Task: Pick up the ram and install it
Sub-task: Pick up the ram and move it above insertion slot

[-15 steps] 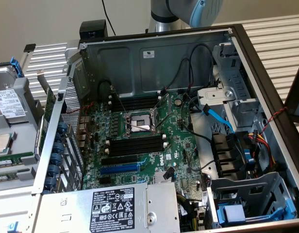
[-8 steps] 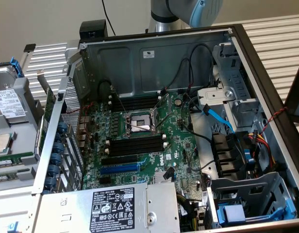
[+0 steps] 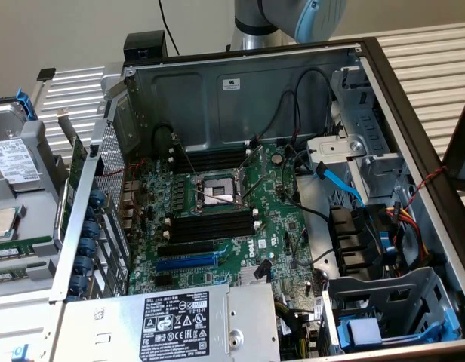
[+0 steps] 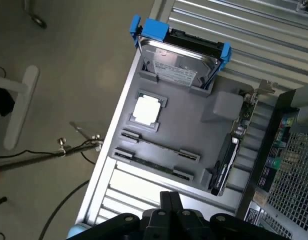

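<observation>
Pick step: your fingers point(image 4: 165, 202), pressed together, hover over the flat green ram stick point(image 4: 153, 165), exterior view's nine o'clock of the open metal case point(image 3: 217, 90); they likely need spreading

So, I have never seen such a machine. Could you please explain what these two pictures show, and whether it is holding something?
It is a robot arm working at an open computer case. One picture comes from a camera off the arm and looks into the case at the motherboard. The other comes from a camera on the arm's wrist, looking down at a grey tray that carries a hard drive, a processor chip and thin ram sticks. The black jaws, above the tray, are shut and hold nothing.
</observation>
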Robot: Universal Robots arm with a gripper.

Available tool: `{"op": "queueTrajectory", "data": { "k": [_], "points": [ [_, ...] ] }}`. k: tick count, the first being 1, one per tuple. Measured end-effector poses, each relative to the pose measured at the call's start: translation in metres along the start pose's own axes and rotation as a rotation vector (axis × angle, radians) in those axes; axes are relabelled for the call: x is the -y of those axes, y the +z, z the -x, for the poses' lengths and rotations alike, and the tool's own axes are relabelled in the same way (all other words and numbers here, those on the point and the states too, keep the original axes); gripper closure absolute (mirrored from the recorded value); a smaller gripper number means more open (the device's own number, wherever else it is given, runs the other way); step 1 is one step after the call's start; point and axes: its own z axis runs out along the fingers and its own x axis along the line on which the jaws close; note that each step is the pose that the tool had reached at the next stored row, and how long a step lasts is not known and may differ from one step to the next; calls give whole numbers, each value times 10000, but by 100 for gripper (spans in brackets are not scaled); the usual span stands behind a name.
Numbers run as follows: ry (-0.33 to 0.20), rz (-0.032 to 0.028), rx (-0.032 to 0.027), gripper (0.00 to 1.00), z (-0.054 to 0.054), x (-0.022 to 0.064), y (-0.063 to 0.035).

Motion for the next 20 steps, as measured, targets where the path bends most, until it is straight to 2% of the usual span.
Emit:
{"op": "queueTrajectory", "data": {
  "k": [4,7,10,16,20],
  "points": [
    [-724,-29,-23,89,0,0,2],
    [-1261,10,-13,89,0,-1,4],
    [-1770,109,28,89,0,0,6],
    [-2754,346,130,89,1,0,12],
    [-3432,446,188,89,1,1,14]
  ]
}}
